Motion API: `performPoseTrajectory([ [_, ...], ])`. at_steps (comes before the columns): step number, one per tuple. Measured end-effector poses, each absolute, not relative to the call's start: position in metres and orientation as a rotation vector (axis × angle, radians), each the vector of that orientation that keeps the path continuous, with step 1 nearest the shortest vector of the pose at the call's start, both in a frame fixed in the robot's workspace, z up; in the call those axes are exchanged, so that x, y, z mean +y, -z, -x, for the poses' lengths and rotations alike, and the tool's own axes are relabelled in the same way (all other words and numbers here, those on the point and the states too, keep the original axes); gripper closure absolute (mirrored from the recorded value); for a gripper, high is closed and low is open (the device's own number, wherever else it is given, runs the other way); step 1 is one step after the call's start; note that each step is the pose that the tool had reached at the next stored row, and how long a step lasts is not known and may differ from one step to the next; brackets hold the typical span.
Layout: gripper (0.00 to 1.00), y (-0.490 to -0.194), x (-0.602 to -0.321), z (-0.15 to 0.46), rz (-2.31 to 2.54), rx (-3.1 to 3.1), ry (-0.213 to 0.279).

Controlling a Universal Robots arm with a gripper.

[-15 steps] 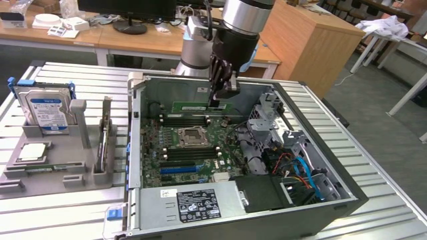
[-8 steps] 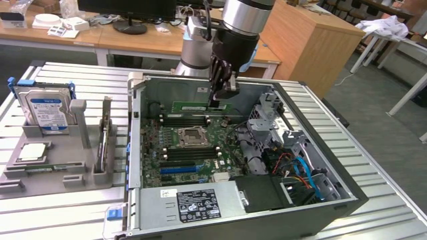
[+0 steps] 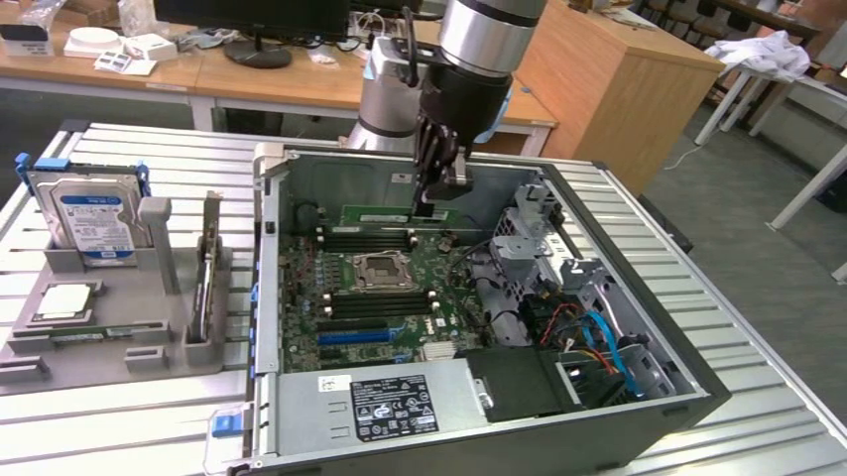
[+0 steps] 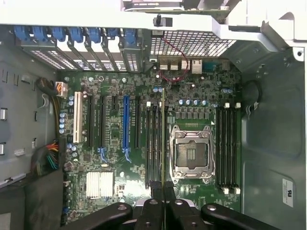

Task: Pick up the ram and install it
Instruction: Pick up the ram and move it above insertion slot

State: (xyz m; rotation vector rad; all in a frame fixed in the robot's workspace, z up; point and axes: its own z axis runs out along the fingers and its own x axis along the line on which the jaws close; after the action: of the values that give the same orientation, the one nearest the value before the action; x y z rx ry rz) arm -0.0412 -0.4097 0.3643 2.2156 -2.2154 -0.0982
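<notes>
step: install, lining up | claw: black gripper [image 3: 437, 203] clamped on thin green ram stick [image 3: 384, 213] over black memory slots [image 4: 152, 139] | need: likely edge squared to one slot

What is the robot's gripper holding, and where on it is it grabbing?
The gripper is shut on the ram, the thin green stick. It pinches the top edge, near the end toward the exterior view's right.
</notes>
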Motion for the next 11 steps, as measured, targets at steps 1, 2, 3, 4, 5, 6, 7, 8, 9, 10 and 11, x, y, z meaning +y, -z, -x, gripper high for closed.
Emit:
performPoseTrajectory([
  [1,0.88,-0.363,-0.41,0.041,-2.216,-2.215,0.098],
  [2,0.88,-0.361,-0.41,0.041,-2.216,-2.215,0.098],
  [3,0.88,-0.359,-0.41,0.041,-2.216,-2.215,0.098],
  [4,0.88,-0.357,-0.41,0.041,-2.216,-2.215,0.098],
  [5,0.88,-0.355,-0.41,0.041,-2.216,-2.215,0.098],
  [6,0.88,-0.354,-0.41,0.041,-2.216,-2.215,0.098],
  [7,0.88,-0.352,-0.41,0.041,-2.216,-2.215,0.098],
  [8,0.88,-0.35,-0.41,0.041,-2.216,-2.215,0.098],
  [9,0.88,-0.349,-0.41,0.041,-2.216,-2.215,0.098],
  [10,0.88,-0.348,-0.41,0.041,-2.216,-2.215,0.098],
  [11,0.88,-0.346,-0.41,0.041,-2.216,-2.215,0.098],
])
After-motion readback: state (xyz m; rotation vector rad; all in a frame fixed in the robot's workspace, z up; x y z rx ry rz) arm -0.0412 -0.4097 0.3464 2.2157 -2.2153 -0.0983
